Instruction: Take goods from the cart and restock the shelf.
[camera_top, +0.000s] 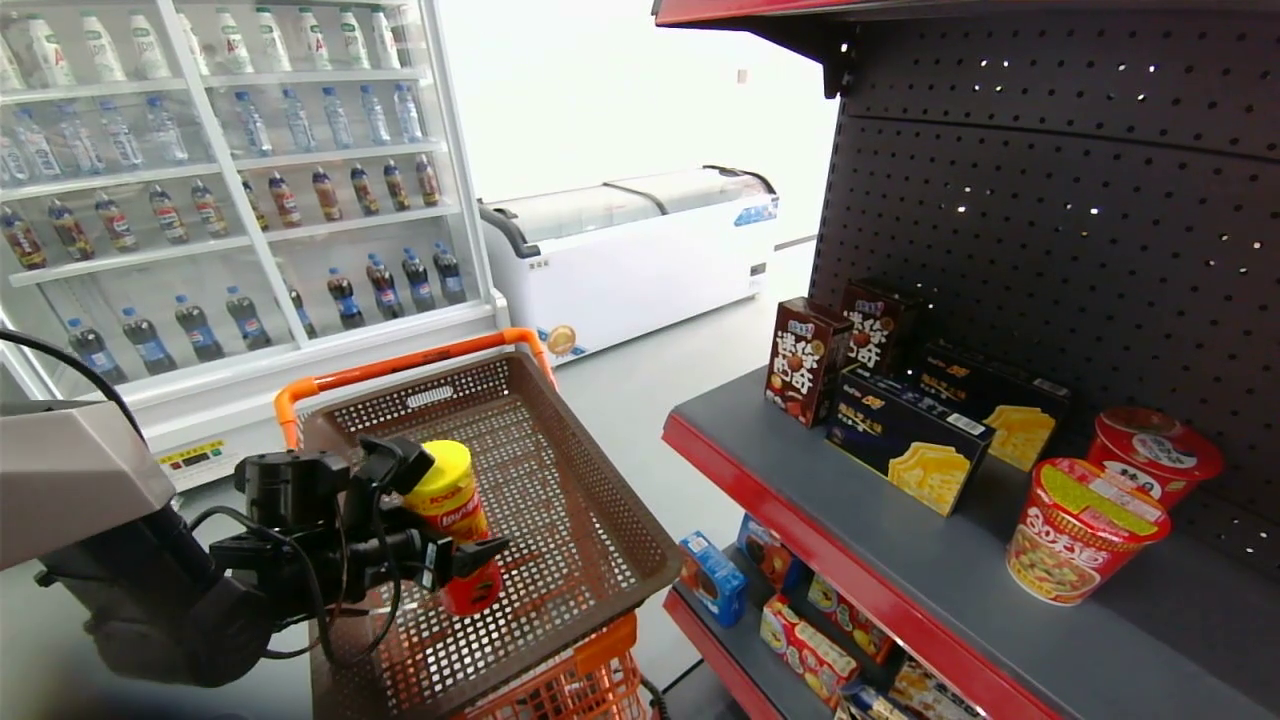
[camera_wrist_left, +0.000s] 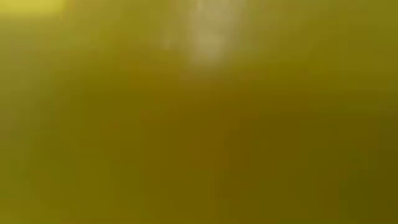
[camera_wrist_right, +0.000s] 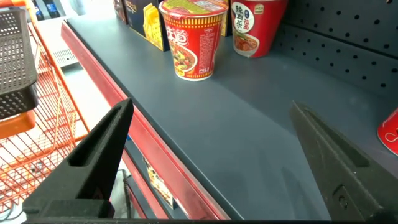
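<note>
Wide open around a yellow-lidded red can (camera_top: 446, 492), the fingers (camera_top: 400, 462) of the left gripper (camera_top: 447, 512) are on two sides of it, one up by the lid and one lower down. The can stands nearly upright, over the inside of the brown mesh basket (camera_top: 610, 540) of the cart (camera_top: 585, 690). I cannot tell whether its base touches the mesh. The basket's orange handle (camera_top: 400, 365) runs along the far rim.

The right gripper (camera_wrist_right: 211, 168) has its two dark fingers (camera_wrist_right: 93, 168) spread wide with nothing between them (bare grey board shows in the gap). It hangs over the shelf (camera_wrist_right: 249, 124), near the red front edge. Farther along the board stand two red noodle cups (camera_wrist_right: 189, 37), one nearer the front edge and one behind it by the pegboard back. Beyond them are two dark boxes with yellow pictures (camera_top: 905, 435) and two brown upright boxes (camera_top: 805, 360).

On the lower shelf level sit more goods, among them a blue box (camera_top: 712, 575). Across the aisle are a glass-door fridge of bottles (camera_top: 230, 170) and a white chest freezer (camera_top: 630, 250).
</note>
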